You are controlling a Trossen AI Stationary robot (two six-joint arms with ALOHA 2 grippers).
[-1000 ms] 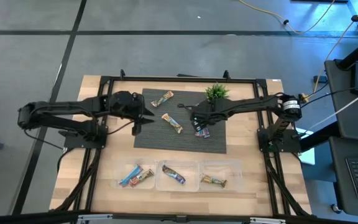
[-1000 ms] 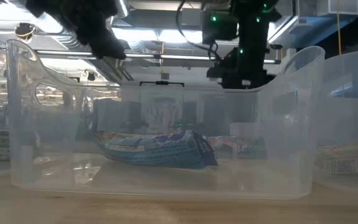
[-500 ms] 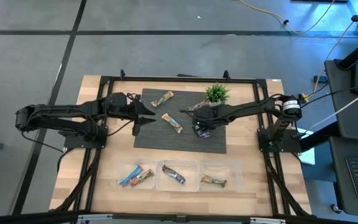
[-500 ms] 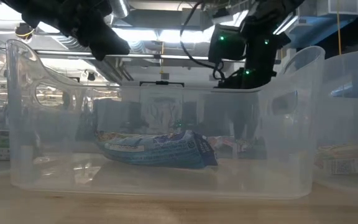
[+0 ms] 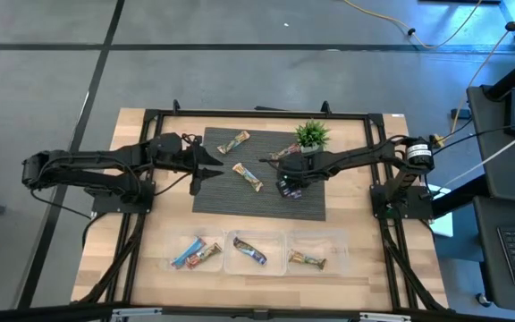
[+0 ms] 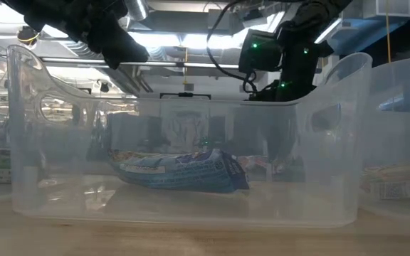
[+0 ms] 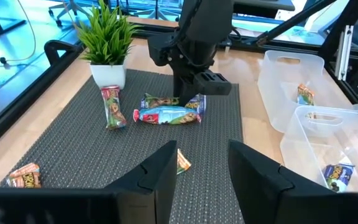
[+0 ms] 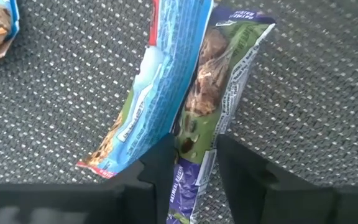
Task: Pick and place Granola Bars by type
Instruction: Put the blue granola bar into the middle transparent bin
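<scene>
On the dark mat (image 5: 213,199) a purple granola bar (image 8: 213,81) lies edge to edge with a blue one (image 8: 160,74). My right gripper (image 8: 194,149) points down over them, closing on the purple bar; the high view shows it (image 5: 290,184) right of the mat's middle. Two tan bars (image 5: 234,141) (image 5: 249,176) and one beside the plant pot (image 7: 112,107) lie flat on the mat. My left gripper (image 7: 201,177) hovers open over the mat's left edge (image 5: 211,167), holding nothing. My right gripper comes from above, pointing down, with one finger (image 8: 160,165) on each long edge of the purple bar's end part (image 8: 194,158). The fingers lie across the bar. The bar lies flat on the mat, and its blue neighbour touches the outer side of one finger.
A small green potted plant (image 5: 311,136) stands at the mat's far right. Three clear bins line the near edge: the left one (image 5: 195,253) holds blue and tan bars, the middle one (image 5: 250,253) a blue bar, the right one (image 5: 308,260) a tan bar.
My right gripper has shifted a little toward the table's near edge and down, onto the blue and purple pair, tipping somewhat. The bars lie where they did.
</scene>
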